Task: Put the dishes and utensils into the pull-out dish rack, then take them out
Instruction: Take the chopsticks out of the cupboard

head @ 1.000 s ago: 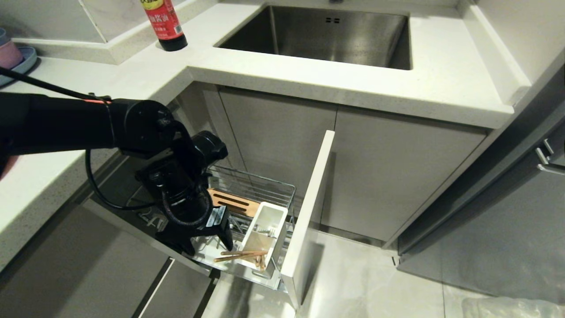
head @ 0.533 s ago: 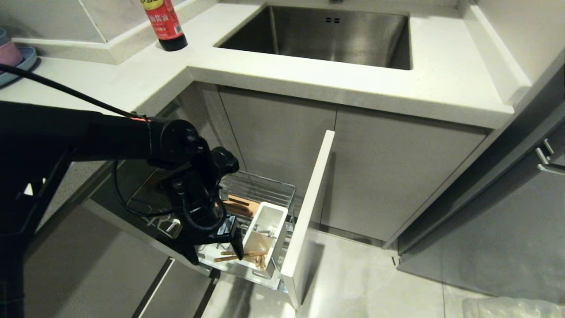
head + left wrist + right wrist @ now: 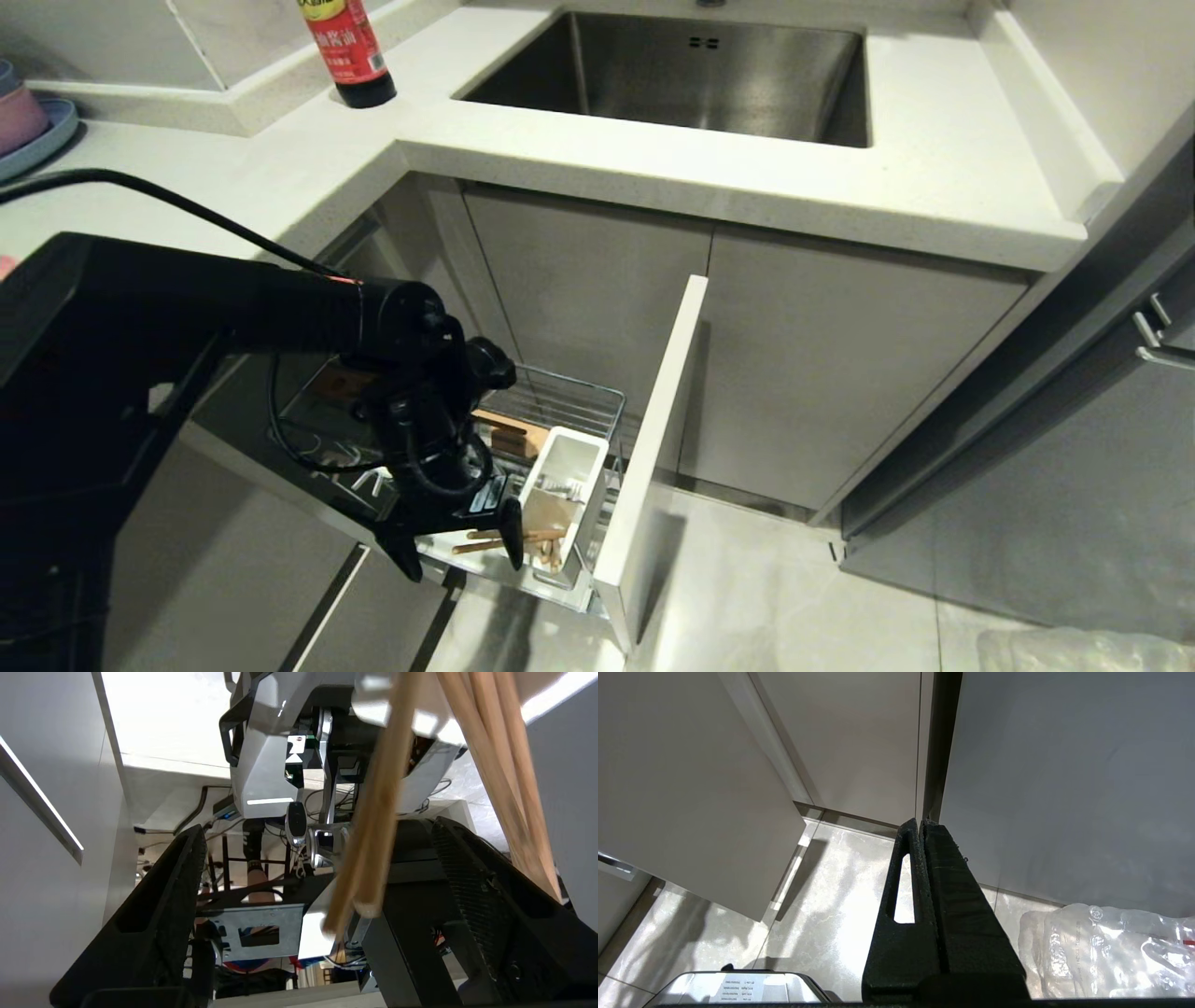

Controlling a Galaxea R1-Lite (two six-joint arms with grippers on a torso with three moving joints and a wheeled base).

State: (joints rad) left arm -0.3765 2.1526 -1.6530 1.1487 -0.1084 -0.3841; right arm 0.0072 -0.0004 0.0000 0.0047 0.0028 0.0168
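Chopsticks [image 3: 509,539] lie between the left tool's [image 3: 459,548] spread fingers, untouched.

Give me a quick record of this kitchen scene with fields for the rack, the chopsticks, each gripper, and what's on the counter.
rack: pull-out dish rack drawn out below the counter, white utensil caddy and wooden board inside
chopsticks: chopsticks lying tilted, tips in the caddy, free ends sticking out toward the left gripper
left gripper: left gripper low at the rack's front, fingers spread, chopsticks between them, not gripped
right gripper: right gripper closed, aimed at the floor, away from the rack
counter: sauce bottle beside the steel sink
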